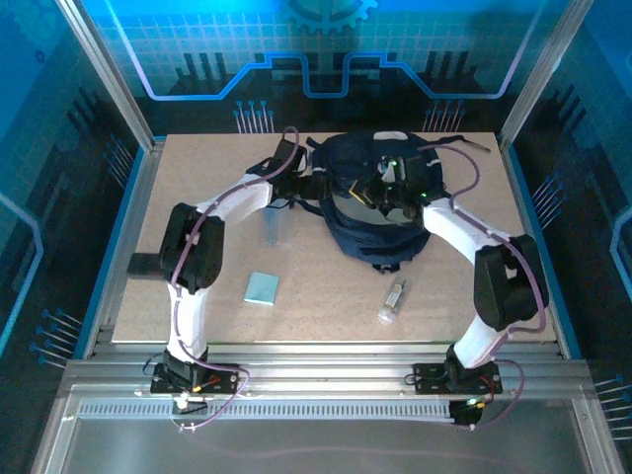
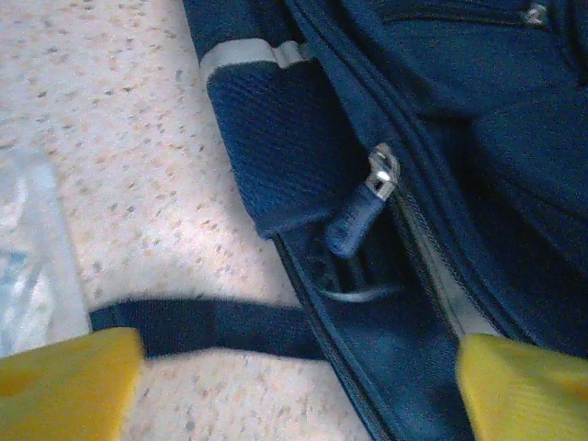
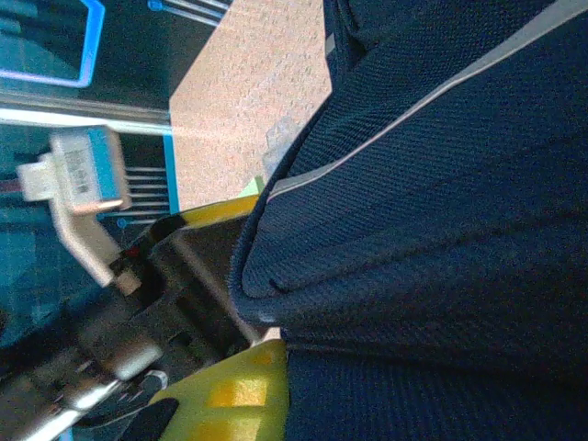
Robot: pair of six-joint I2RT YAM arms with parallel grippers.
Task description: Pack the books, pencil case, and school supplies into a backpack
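The dark navy backpack [image 1: 380, 222] lies at the back middle of the table. My left gripper [image 1: 318, 186] stands open at its left edge; its yellow fingers [image 2: 64, 386] straddle a dark strap [image 2: 202, 326] and the bag's seam, below a zipper pull [image 2: 363, 207], holding nothing. My right gripper [image 1: 393, 188] is on top of the bag, shut on a fold of the backpack's fabric [image 3: 367, 266]. The translucent pencil case [image 1: 273, 227] lies left of the bag. The teal pad [image 1: 263, 287] and the clear tube [image 1: 392, 301] lie nearer the front. The books are out of view.
A black block [image 1: 148, 265] sits at the table's left edge beside the left arm. Metal frame posts and blue panels surround the table. Bare tabletop runs along the front between the pad and the tube.
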